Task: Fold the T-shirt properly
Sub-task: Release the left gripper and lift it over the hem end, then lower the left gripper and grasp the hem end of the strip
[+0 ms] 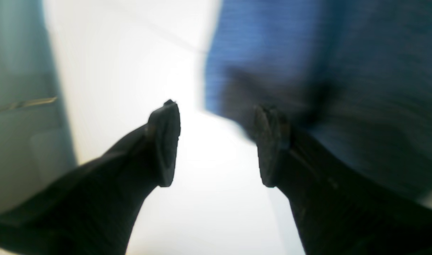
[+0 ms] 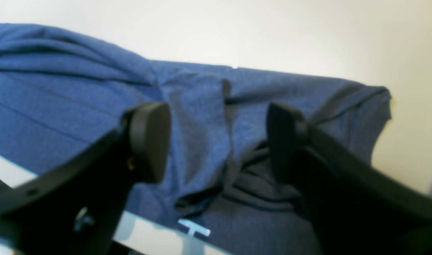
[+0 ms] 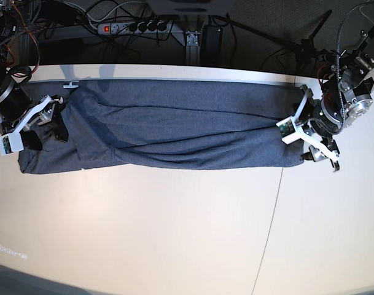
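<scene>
lying along the far edge of the table [image 3: 174,233], the t-shirt [image 3: 174,132] is stretched out as a long, narrow band of blue-grey cloth, its length running from one short end of the table to the other. soft creases run along it, and it bunches into folds at the end by the right gripper [image 3: 44,123]. a little white lettering shows at the cloth's near edge in the right wrist view [image 2: 194,229].

the right gripper stands over that bunched end with its jaws spread wide — the crumpled cloth lies between and below the dark pads [image 2: 150,140], and nothing is pinched. whether the pads touch the fabric cannot be told.

at the other end the left gripper [image 3: 311,136] sits at the shirt's edge, near the table's far corner. its jaws are also spread apart, bare bright table between them; the blue cloth [image 1: 325,71] lies behind one fingertip [image 1: 267,145], the picture too blurred to tell contact.

beyond the far edge — a power strip [image 3: 134,26] and loose cables [image 3: 82,12] on dark floor.
</scene>
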`<action>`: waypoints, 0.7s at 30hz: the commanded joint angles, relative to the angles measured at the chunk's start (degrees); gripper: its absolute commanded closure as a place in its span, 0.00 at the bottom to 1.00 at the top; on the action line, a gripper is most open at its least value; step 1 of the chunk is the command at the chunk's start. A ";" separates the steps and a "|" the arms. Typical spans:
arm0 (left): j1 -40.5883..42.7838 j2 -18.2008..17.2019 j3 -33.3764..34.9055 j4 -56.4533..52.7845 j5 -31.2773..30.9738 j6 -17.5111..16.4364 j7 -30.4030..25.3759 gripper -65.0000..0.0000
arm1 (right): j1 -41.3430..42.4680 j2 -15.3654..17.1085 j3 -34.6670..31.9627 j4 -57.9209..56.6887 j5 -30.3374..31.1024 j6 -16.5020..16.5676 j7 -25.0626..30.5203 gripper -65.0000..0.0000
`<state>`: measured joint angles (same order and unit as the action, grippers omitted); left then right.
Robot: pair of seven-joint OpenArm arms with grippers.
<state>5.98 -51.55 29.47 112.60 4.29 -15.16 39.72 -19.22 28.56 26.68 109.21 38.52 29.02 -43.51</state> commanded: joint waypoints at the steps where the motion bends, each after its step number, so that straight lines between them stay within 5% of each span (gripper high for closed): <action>1: -0.74 -1.01 -2.47 0.17 -0.46 2.10 -0.79 0.44 | 0.35 1.11 0.68 0.81 0.50 1.18 1.73 0.35; 6: -0.74 -0.24 -11.87 -4.42 -11.98 1.55 -3.76 0.44 | 0.33 1.09 0.68 0.81 0.48 1.18 2.14 0.35; 11: -2.71 3.85 -18.43 -12.55 -27.12 -6.58 -2.03 0.44 | 0.33 1.09 0.68 0.79 0.48 1.18 2.14 0.35; 17: -7.13 9.29 -24.30 -23.26 -51.12 -17.22 8.24 0.44 | 0.28 1.09 0.68 0.74 0.46 1.18 2.01 0.35; 21: -9.31 10.86 -26.62 -29.62 -60.85 -20.76 12.41 0.44 | 0.31 1.09 0.68 -0.20 0.46 1.18 1.68 0.35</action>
<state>-2.39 -39.66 3.57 82.26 -56.01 -34.44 53.15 -19.20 28.58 26.68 108.33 38.33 28.99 -42.92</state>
